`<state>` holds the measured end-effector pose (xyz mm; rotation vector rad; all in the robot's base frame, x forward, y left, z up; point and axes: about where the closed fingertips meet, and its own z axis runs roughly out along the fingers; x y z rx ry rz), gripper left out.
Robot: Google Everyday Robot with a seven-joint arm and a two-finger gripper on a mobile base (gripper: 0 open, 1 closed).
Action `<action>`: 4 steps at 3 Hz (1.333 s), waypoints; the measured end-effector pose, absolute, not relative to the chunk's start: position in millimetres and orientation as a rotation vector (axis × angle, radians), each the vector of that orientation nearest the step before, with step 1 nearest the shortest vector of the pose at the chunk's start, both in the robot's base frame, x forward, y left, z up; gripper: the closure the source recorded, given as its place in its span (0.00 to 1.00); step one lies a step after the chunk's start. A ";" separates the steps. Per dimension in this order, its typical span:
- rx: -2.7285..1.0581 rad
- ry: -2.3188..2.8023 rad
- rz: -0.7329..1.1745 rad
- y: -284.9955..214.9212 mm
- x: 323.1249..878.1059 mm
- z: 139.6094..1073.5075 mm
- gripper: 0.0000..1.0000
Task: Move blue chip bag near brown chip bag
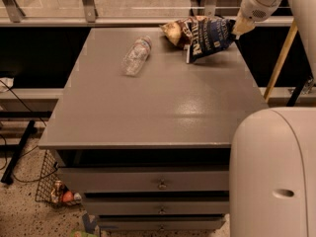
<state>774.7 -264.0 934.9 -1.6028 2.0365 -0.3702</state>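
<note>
Entry: the pictured moment, one view.

Your gripper (pixel 240 27) is at the far right corner of the table (pixel 163 107), on the end of the white arm (pixel 261 1) that comes in from the upper right. It is opening on the blue chip bag (pixel 210 37), releasing the bag's right end.

From the gripper, the blue chip bag runs leftward and slightly down, tilted, with its white lettering facing up. Its low corner, the one farthest from the gripper, is at the tabletop; you cannot tell whether it touches.

The brown chip bag (pixel 174 32) lies just past the blue bag's far end, left of the gripper. The blue bag overlaps its edge in this view; contact cannot be confirmed.

A clear bottle (pixel 136 57) lies on its side farther left of the gripper, well apart from both bags and a little nearer the front edge.

Below and right of the gripper, a wooden stick (pixel 280 60) leans beside the table. Your white base (pixel 271 172) fills the lower right, by the table's front corner.

Drawers (pixel 160 184) sit under the front edge.
</note>
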 end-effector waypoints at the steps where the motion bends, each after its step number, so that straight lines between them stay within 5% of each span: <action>1: -1.611 2.032 -0.366 -262.3 775.0 933.4 0.53; 3: -1.619 2.035 -0.358 -259.1 778.4 925.2 0.04; 4: -1.624 2.039 -0.365 -261.2 776.0 926.6 0.00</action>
